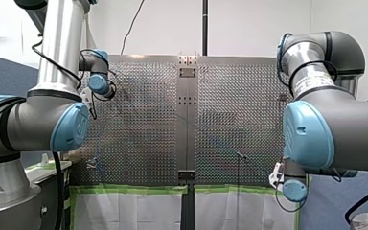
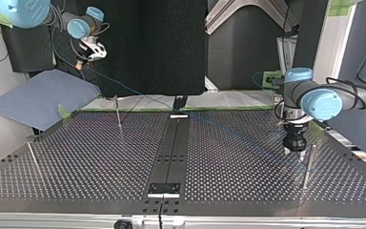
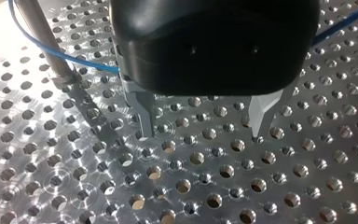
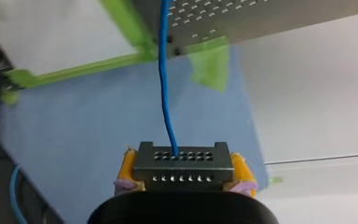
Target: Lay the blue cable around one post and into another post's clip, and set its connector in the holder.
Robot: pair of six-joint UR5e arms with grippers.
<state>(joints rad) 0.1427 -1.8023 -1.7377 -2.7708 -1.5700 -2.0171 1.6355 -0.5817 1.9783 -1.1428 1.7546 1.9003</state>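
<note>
Snugly between my right fingers (image 4: 243, 170), the connector (image 4: 182, 169).

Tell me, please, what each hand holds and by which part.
My right hand: the blue cable's dark perforated connector block, by its sides. My left hand: nothing.

A white wall (image 1: 249, 24) stands behind the perforated metal table (image 1: 139, 120), with a black pole (image 1: 204, 26) in front of it and a blue-grey partition (image 1: 0, 72) at the front view's left. Green tape (image 1: 134, 189) edges white sheeting (image 1: 124, 211) along the table's near side. In the top view a blue cloth (image 2: 38, 98) lies off the table's left corner, near a dark panel (image 2: 143, 43).
</note>
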